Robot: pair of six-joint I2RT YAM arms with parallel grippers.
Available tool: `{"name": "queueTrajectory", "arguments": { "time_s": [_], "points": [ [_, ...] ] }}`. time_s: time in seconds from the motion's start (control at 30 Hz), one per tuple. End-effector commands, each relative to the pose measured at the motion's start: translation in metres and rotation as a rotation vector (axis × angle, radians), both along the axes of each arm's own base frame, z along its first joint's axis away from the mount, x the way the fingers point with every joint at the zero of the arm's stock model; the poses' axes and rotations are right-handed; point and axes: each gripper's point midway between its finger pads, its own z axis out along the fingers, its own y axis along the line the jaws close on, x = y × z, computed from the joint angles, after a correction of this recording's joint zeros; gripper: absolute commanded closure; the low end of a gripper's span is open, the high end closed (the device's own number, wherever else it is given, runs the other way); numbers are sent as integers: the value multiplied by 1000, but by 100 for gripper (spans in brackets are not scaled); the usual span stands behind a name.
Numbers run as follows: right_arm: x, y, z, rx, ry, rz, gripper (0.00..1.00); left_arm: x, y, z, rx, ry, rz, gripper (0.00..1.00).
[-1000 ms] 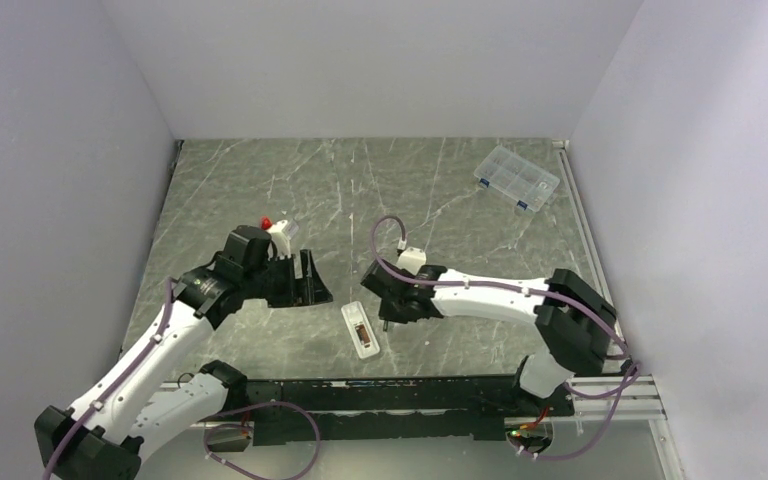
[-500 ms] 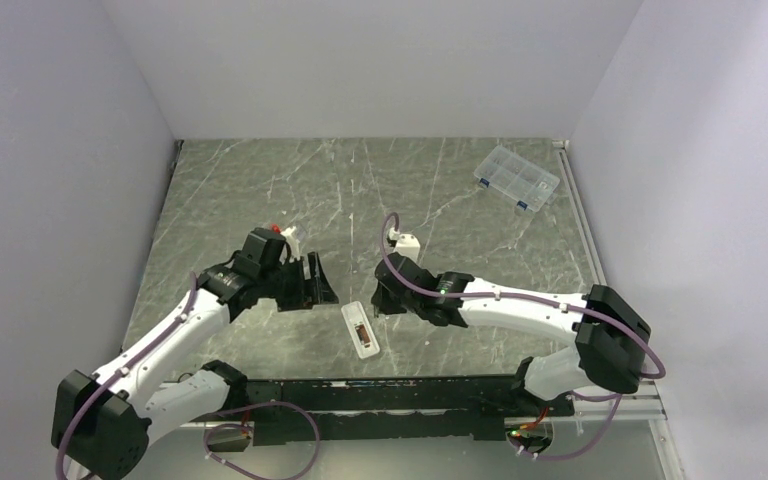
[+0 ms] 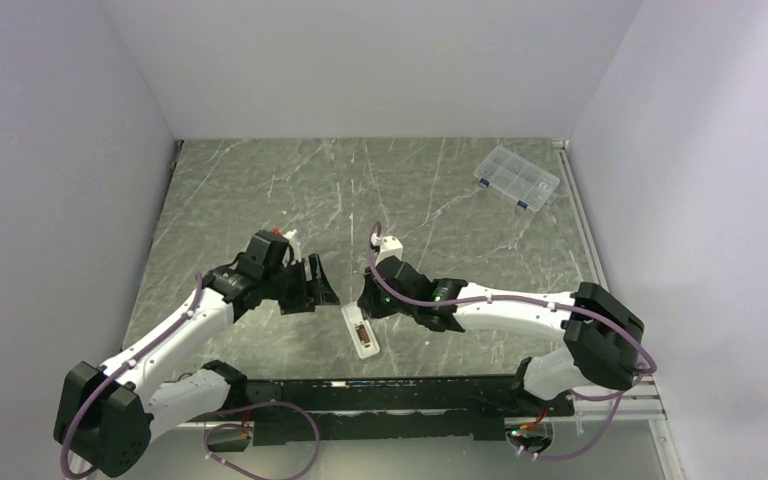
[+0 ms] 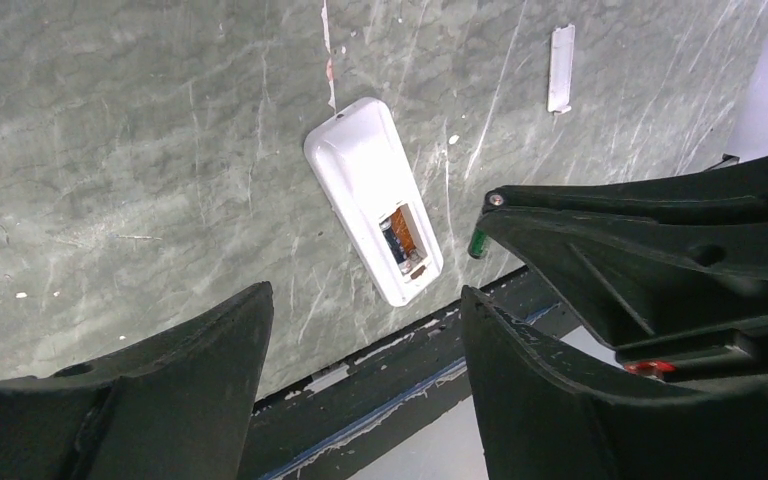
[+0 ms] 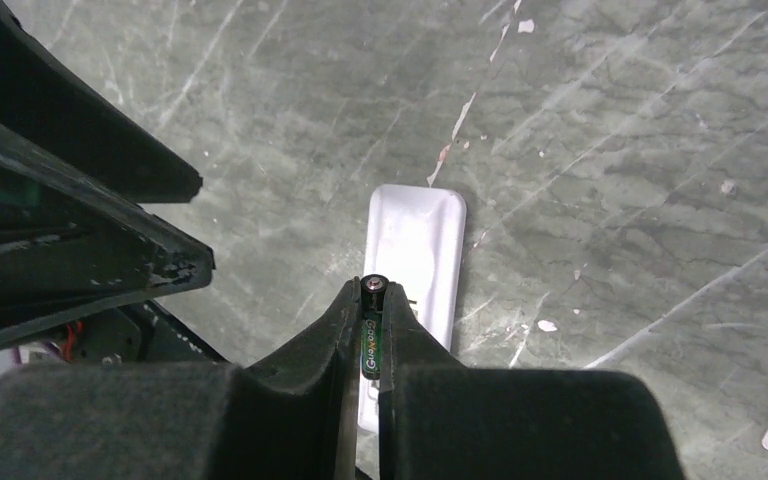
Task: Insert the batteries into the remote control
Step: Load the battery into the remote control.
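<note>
The white remote control (image 3: 362, 330) lies face down near the front edge, its battery bay open. In the left wrist view (image 4: 365, 190) one dark battery (image 4: 395, 242) lies in the bay beside an orange empty slot. My right gripper (image 3: 369, 297) is shut on the second dark green battery (image 5: 372, 335), held upright just above the remote; its green tip shows in the left wrist view (image 4: 477, 243). My left gripper (image 3: 320, 284) is open and empty, just left of the remote.
A clear compartmented box (image 3: 516, 178) sits at the back right. A small white sliver (image 4: 561, 68) lies on the table beyond the remote. The black front rail (image 3: 400, 395) runs close below the remote.
My right gripper has moved left with the battery to just above the remote. My left gripper has moved down and stayed open.
</note>
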Motion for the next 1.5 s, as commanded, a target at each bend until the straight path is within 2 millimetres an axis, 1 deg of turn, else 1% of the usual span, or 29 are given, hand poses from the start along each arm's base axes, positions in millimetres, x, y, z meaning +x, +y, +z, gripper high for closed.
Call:
{"name": "queueTrajectory", "arguments": {
  "time_s": [0.0, 0.17, 0.37, 0.6, 1.2, 1.33, 1.47],
  "points": [
    [-1, 13, 1, 35, -50, 62, 100, 3, -6, 0, -28, -8, -6, 27],
    [-5, 13, -13, 4, -53, 79, 100, 6, -10, -3, -31, 8, -19, 27],
    [-8, 13, -24, -25, -57, 76, 100, 5, -10, -7, -23, 19, -22, 27],
    [-13, 13, -37, -55, -55, 73, 100, 4, -9, -6, -23, 19, -22, 27],
    [-13, 6, -50, -103, -83, 37, 100, 3, -6, -3, -11, 10, -22, 27],
    [-15, 6, -54, -104, -80, 35, 100, 3, -7, -1, -16, 8, -21, 27],
    [-17, 9, -52, -97, -83, 37, 100, 3, -7, -2, -17, 11, -22, 27]
  ]
}}
